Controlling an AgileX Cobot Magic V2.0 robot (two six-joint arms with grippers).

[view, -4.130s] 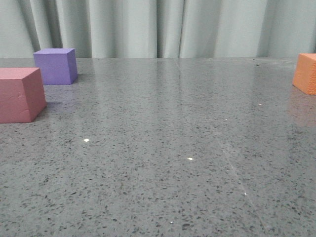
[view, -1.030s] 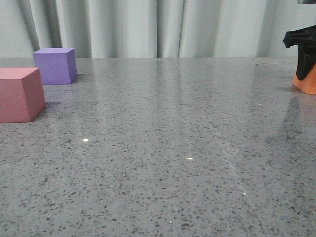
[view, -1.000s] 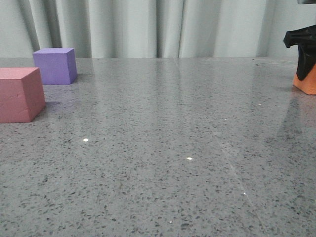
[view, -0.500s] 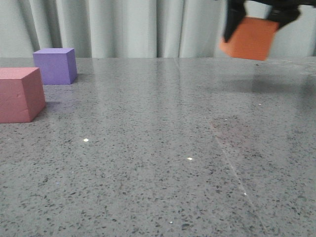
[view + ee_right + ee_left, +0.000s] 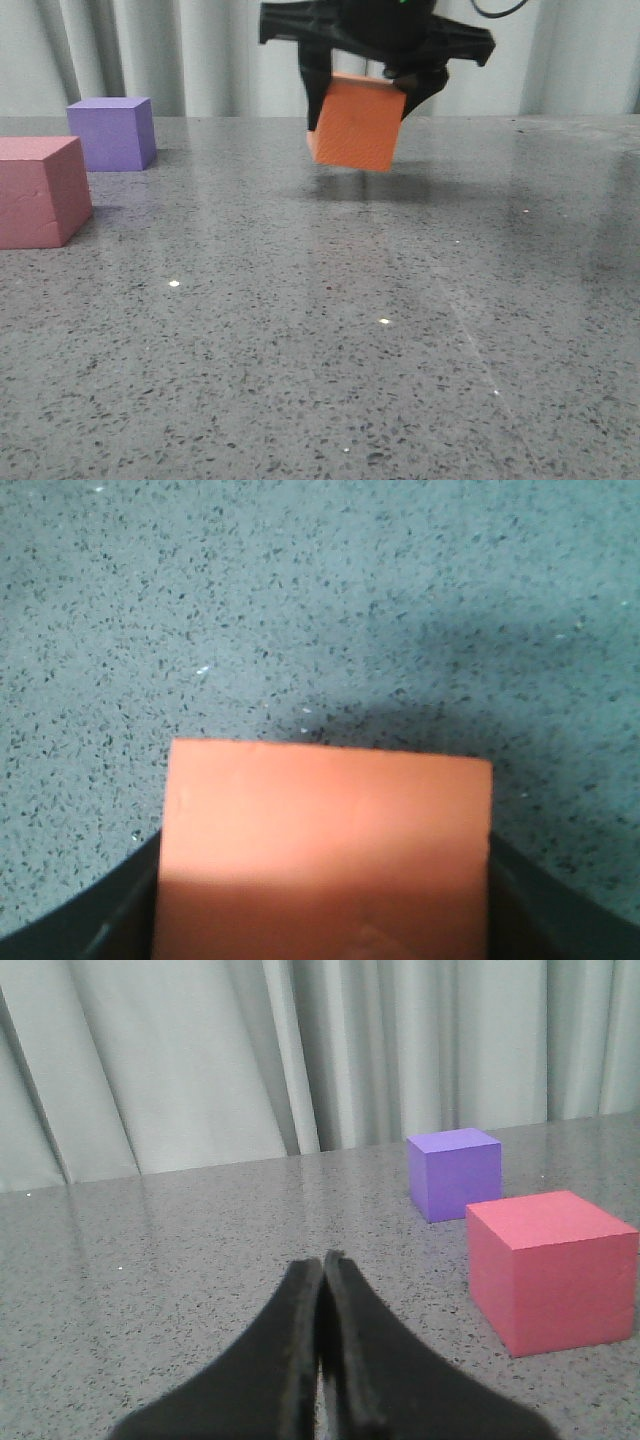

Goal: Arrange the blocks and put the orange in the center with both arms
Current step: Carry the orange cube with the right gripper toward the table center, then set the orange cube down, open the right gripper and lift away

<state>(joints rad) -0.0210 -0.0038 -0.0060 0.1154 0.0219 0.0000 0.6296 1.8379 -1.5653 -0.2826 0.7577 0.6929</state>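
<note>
No readable text, labels, brands, numbers or signs anywhere in the three views.
</note>
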